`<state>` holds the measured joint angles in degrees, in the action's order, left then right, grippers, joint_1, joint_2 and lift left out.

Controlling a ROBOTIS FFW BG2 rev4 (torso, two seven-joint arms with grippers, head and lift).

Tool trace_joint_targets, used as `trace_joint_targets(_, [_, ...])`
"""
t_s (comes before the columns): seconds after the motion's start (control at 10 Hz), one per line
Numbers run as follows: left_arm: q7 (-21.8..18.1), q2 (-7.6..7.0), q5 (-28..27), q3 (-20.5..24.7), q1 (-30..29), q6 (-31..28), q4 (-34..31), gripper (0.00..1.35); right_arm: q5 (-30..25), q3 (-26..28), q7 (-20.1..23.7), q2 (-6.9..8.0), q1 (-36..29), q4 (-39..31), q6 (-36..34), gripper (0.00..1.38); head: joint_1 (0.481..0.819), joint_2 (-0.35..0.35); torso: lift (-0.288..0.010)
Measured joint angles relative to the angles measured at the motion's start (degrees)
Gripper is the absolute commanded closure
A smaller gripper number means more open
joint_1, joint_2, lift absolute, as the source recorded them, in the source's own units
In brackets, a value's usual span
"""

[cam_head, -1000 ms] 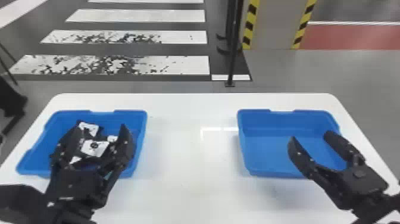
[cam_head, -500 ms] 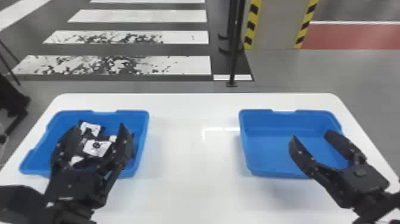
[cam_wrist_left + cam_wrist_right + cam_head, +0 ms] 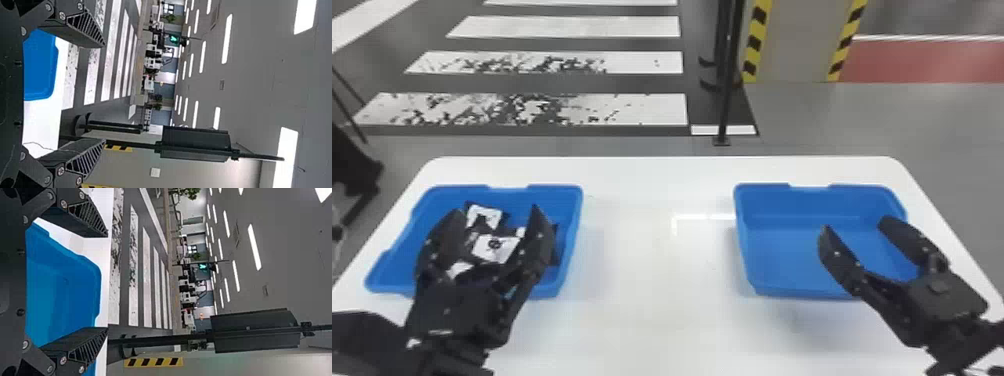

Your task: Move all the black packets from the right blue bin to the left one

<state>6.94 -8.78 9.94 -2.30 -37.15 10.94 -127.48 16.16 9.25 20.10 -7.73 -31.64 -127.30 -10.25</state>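
1. Black packets [image 3: 494, 248] with white faces lie grouped inside the left blue bin [image 3: 554, 189] on a white table [image 3: 652, 280].
2. The left gripper [image 3: 493, 212], fingers spread, is framed against that bin in the head view.
3. The right gripper [image 3: 855, 226], its fingers also apart, appears against the right blue bin [image 3: 782, 250].
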Motion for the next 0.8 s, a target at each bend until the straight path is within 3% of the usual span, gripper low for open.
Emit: trace_joint_targets(0.8, [0.0,-0.01,0.1,0.1,-0.1,0.1,0.0,0.21,0.2,0.0,0.1,0.00,-0.1,0.0,0.6,0.20,0.695,0.013,-0.168])
